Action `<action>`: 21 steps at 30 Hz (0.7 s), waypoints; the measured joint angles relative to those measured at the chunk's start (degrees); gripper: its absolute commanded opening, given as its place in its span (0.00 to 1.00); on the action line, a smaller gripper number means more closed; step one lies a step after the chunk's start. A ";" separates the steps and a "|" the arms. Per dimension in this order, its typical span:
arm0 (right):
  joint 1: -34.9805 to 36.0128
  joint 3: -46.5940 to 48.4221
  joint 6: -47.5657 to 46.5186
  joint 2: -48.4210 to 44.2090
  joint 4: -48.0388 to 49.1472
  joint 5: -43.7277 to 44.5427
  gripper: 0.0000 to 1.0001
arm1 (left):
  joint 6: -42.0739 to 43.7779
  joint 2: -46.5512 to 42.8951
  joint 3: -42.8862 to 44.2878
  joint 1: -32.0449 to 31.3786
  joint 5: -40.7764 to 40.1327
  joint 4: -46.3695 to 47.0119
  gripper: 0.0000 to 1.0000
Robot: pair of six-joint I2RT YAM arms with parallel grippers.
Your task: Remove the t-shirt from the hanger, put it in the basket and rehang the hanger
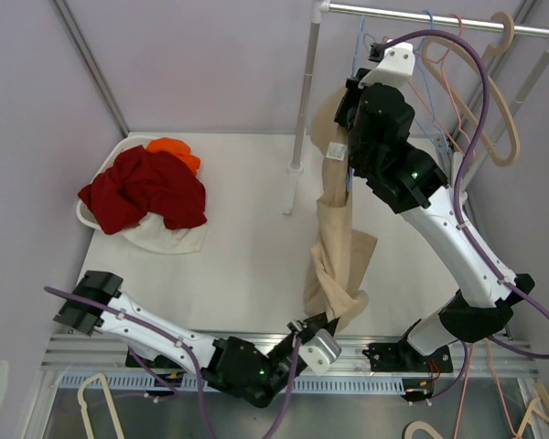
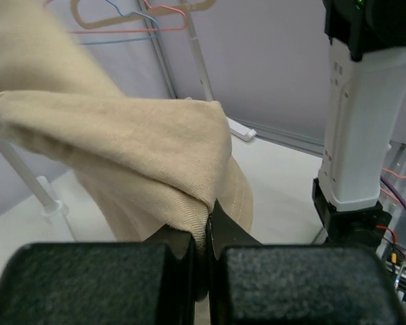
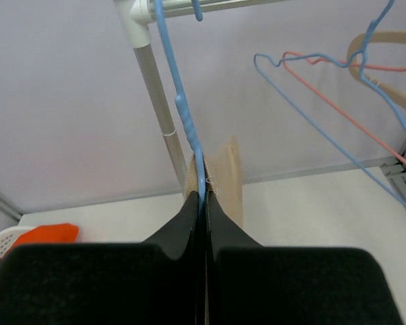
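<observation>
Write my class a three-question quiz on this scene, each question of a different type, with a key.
1. True or false: the left gripper is shut on the t-shirt.
2. What does the right gripper pinch? A the metal rail, B the blue hanger, C a wooden hanger.
3. Fill in: the red clothes lie in a white ____.
Key: 1 true; 2 B; 3 basket.

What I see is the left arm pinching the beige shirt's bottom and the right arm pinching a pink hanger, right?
Not quite: the hanger in the right gripper is blue, not pink, as the right wrist view shows. The left gripper does pinch the beige shirt at its bottom.
</observation>
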 measured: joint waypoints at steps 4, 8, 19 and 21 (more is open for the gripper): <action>-0.39 2.25 3.23 0.11 -5.27 -2.69 0.00 | -6.86 3.39 -0.66 4.81 3.76 -2.99 0.01; 0.26 2.34 7.15 -1.14 -9.66 -4.79 0.00 | -18.38 2.16 -1.03 17.92 13.53 -13.33 0.01; 1.18 2.69 14.47 -12.11 -25.31 -14.23 0.00 | -39.47 6.45 29.46 50.10 26.47 -50.66 0.01; 1.18 1.84 13.27 -13.68 -25.07 -14.43 0.00 | -41.88 6.49 31.80 51.89 27.52 -55.10 0.01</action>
